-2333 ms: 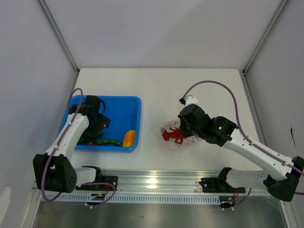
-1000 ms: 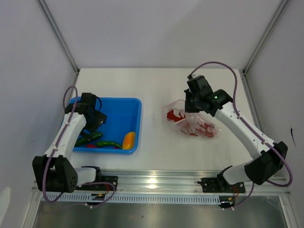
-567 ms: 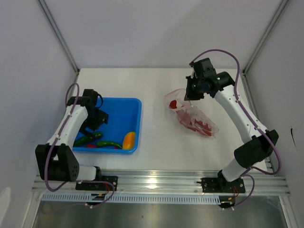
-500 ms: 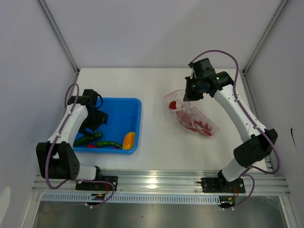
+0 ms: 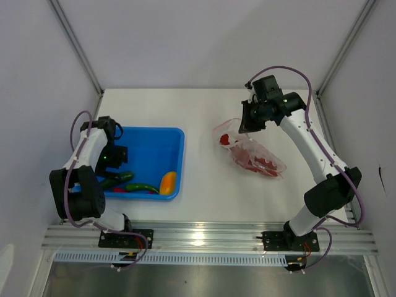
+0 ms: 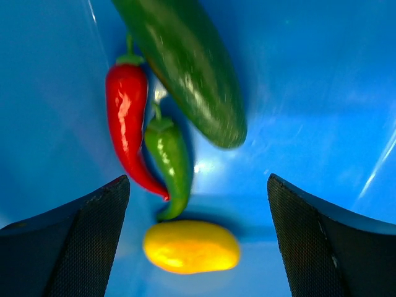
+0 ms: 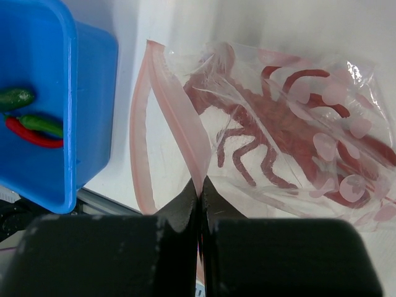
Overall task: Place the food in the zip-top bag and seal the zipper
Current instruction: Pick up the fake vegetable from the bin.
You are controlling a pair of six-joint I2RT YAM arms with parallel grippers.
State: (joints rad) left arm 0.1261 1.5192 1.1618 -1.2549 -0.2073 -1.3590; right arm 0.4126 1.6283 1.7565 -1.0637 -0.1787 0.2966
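— What's next?
— Peppers (image 6: pixel 127 117) and yellow fruit (image 6: pixel 191 247), along the blue tray's (image 5: pixel 164 139) near edge, just below my wide-open left gripper (image 6: pixel 198 185). The peppers' length crosses its closing line.
— And the bag (image 7: pixel 297 142)?
— Right of the tray. My right gripper (image 7: pixel 199 185) is pinched shut on its zipper (image 7: pixel 176 117).

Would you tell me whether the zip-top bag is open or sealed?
Open: on the zip-top bag, the pink zipper gapes in a loop; the right gripper pinches only one strip.

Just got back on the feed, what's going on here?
The right tool is shut on the zipper of the zip-top bag, whose mouth gapes open. The left tool, open, hovers inside the blue tray over a red chili, two green peppers and the yellow fruit; those lie in the tray, not the bag.
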